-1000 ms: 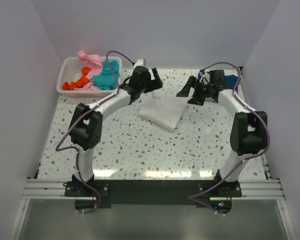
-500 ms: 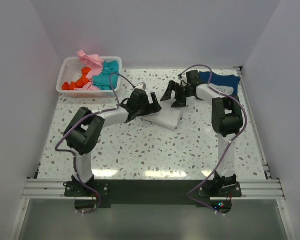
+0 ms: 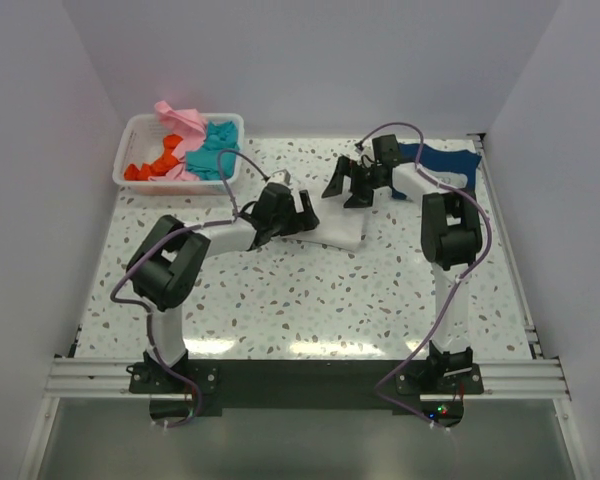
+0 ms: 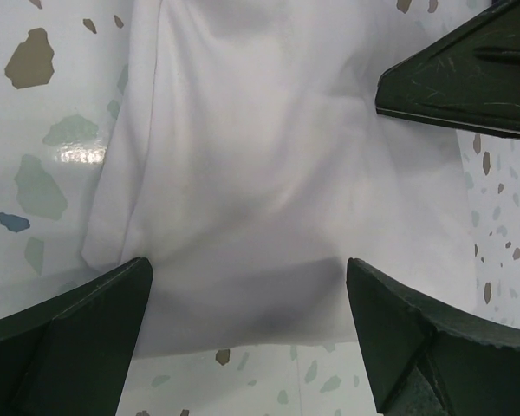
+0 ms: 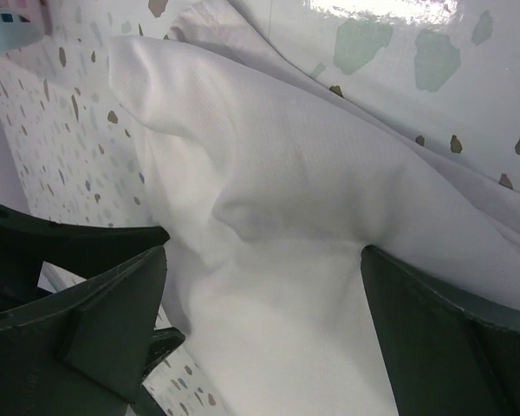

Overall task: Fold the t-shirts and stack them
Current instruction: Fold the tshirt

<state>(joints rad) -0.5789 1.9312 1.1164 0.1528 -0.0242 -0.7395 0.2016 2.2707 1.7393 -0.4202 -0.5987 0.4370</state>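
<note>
A folded plain white t-shirt (image 3: 338, 226) lies on the table's middle back. My left gripper (image 3: 294, 213) is open, low at the shirt's left edge; in the left wrist view (image 4: 247, 299) the jaws straddle the white cloth (image 4: 251, 156) without closing on it. My right gripper (image 3: 346, 186) is open at the shirt's far edge; in the right wrist view (image 5: 264, 290) its jaws straddle the white cloth (image 5: 269, 182). A navy blue t-shirt (image 3: 442, 160) lies at the back right. Pink (image 3: 178, 117), teal (image 3: 214, 152) and orange (image 3: 158, 160) t-shirts sit in the basket.
A white slotted plastic basket (image 3: 132, 135) stands at the back left corner. The speckled table (image 3: 310, 300) is walled on three sides. The right gripper's finger (image 4: 468, 74) shows in the left wrist view, so the two grippers are close together.
Both arms have moved in and down onto the white t-shirt, the left from the back left, the right leftward from the back right. The shirt has shifted slightly right.
</note>
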